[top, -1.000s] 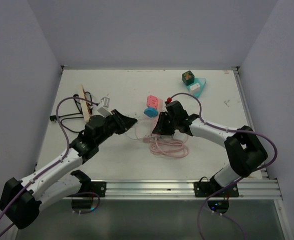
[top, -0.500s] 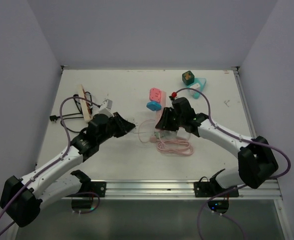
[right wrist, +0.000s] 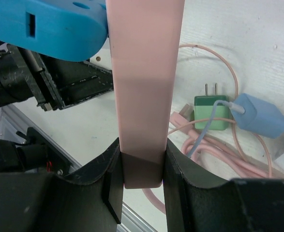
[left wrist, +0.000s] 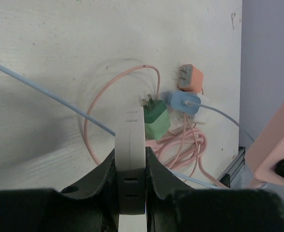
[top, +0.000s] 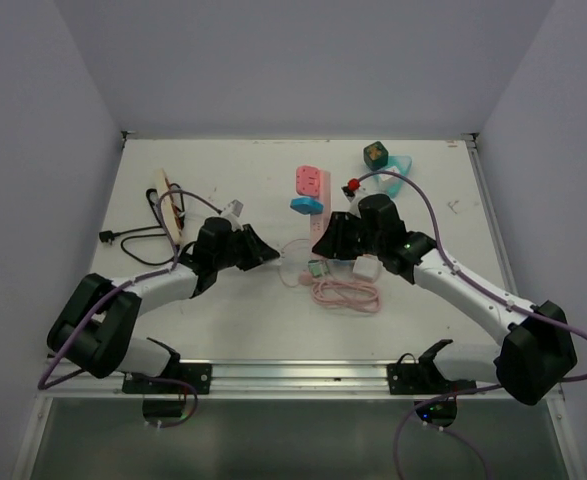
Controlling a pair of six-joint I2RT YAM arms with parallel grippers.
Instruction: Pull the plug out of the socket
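My right gripper point(top: 331, 232) is shut on the lower end of a pink socket strip point(top: 313, 185), held up above the table. A blue plug point(top: 306, 206) sits in the strip's side; in the right wrist view the gripper point(right wrist: 142, 145) clamps the strip point(right wrist: 144, 72), with the blue plug point(right wrist: 45, 29) at upper left. My left gripper point(top: 265, 252) is left of the strip, apart from it. In the left wrist view it point(left wrist: 130, 154) is shut on a white flat block point(left wrist: 130, 130).
On the table below lie a green plug point(left wrist: 156, 118), a blue adapter point(left wrist: 183, 102), an orange adapter point(left wrist: 191, 77) and a coiled pink cable point(top: 345, 293). A green cube point(top: 375, 153) and teal piece point(top: 395, 176) sit far right. A wooden stick point(top: 168, 205) and black cable point(top: 133, 235) lie left.
My right gripper has carried the pink strip, blue plug still in it, up and toward the far side. My left arm has lowered its gripper toward the table; it stays near the cables.
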